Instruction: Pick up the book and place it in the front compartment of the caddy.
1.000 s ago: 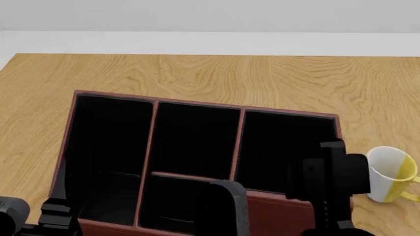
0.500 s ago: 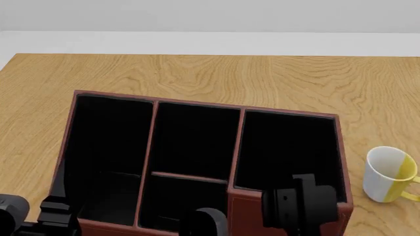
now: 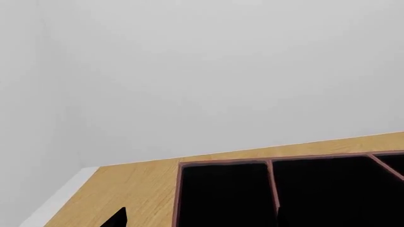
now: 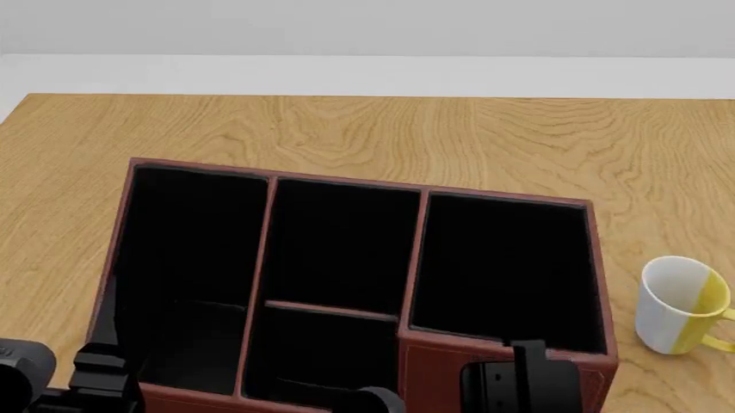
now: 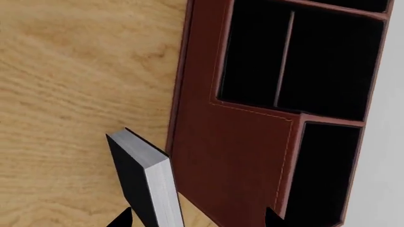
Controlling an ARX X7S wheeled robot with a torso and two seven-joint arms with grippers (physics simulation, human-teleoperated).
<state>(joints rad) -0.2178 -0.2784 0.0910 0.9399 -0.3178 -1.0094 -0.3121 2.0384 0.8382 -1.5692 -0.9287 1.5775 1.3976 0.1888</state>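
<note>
Head view first: we've got the caddy (image 4: 356,284) sitting on the wood table (image 4: 483,142), all its cells black inside. The front compartment (image 4: 342,243) is the smaller cell of the caddy's middle column, and we can't make out anything in it. A white and yellow mug (image 4: 684,305) stands just beside the caddy's right end, apart from it. Our right arm (image 4: 522,385) pokes up at the caddy's near wall, and a bit of the left arm (image 4: 69,383) shows by the caddy's near left corner. Neither gripper's fingers show here.

Left wrist view: mostly blank wall, with the table edge and a corner of the caddy (image 3: 284,189). Just a dark sliver of the left gripper (image 3: 117,218), so we can't tell how open it is.

Right wrist view: the book (image 5: 144,182) stands upright just beside the caddy's (image 5: 243,156) outer wall, over the table, white page edges facing us. The right gripper (image 5: 196,218) shows dark tips far apart, one near the book's lower end and one over the caddy wall, so we can't tell if it's clamped on the book.
</note>
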